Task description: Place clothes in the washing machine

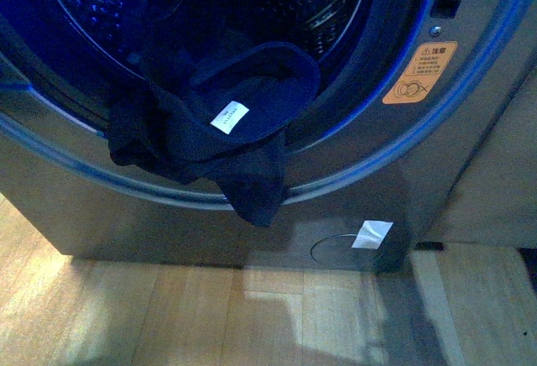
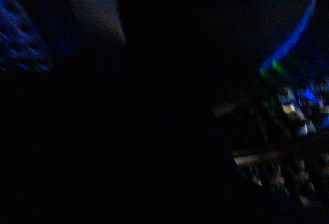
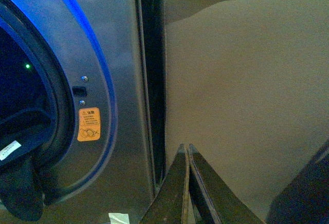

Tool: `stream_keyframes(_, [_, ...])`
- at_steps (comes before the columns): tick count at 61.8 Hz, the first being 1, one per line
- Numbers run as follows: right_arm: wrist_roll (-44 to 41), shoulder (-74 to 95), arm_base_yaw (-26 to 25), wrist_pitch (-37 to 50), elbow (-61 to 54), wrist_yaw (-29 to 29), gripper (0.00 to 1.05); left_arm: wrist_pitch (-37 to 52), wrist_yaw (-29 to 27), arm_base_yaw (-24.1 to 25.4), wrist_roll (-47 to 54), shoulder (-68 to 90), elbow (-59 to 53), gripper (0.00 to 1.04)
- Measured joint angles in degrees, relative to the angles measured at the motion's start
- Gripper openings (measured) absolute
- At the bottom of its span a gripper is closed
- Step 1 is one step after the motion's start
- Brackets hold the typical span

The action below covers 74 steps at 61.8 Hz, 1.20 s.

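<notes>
**Navy clothes draped over the drum mouth**

Navy clothes [image 1: 220, 131] lie across the lower lip of the washing machine [image 1: 75, 206], partly inside the steel drum [image 1: 323, 1] and partly hanging out. One fold with a small white label [image 1: 229, 117] rests on the black door rim, and a loose end droops down over the grey front panel, short of the floor [image 1: 168, 316]. Blue light edges the round opening.

Around the opening, on the machine's front, sit an orange sticker [image 1: 419, 72], a dark latch slot [image 1: 445, 6] above it, and two small screws. Lower on the panel is a round cap [image 1: 340, 250] with a white tag [image 1: 372, 233] stuck on its edge. A pale cabinet [image 1: 495, 173] stands just beside the machine on the right, with a narrow dark gap between them. The wooden floor in front shows bright patches and shadow.

Neither arm shows in the front view, so nothing there stands between the camera and the hanging cloth.

The right wrist view shows the right fingers [image 3: 187, 183] pressed together with nothing between them, held in front of the gap between machine and cabinet, well apart from the clothes [image 3: 20, 193], whose hanging end shows at the edge of the opening near the sticker [image 3: 88, 124].

The left wrist view is dark; the state of the left fingers cannot be told.
</notes>
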Motion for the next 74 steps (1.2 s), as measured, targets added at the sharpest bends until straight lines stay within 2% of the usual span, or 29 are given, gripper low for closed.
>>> stream_keyframes(16, [0.0,0.0,0.0,0.0,0.0,0.0,0.02,7.69,3.98,0.55,-2.75,-9.97,-19.37,0.65])
stream_keyframes(20, [0.0,0.0,0.0,0.0,0.0,0.0,0.02,11.8,6.01,0.63,-3.82,-15.91,-27.54,0.81])
stream_keyframes(28, [0.0,0.0,0.0,0.0,0.0,0.0,0.02,16.59,9.16,0.48,-4.07,-23.82,-38.64,1.0])
stream_keyframes(32, [0.0,0.0,0.0,0.0,0.0,0.0,0.02,18.75,10.6,0.13,-3.63,-27.3,-44.22,0.98])
stream_keyframes(58, [0.0,0.0,0.0,0.0,0.0,0.0,0.02,33.31,19.06,-1.7,-3.08,-51.65,-78.97,0.98])
stream_keyframes(74, [0.0,0.0,0.0,0.0,0.0,0.0,0.02,36.11,22.36,-1.64,-4.33,-68.0,-93.55,0.98])
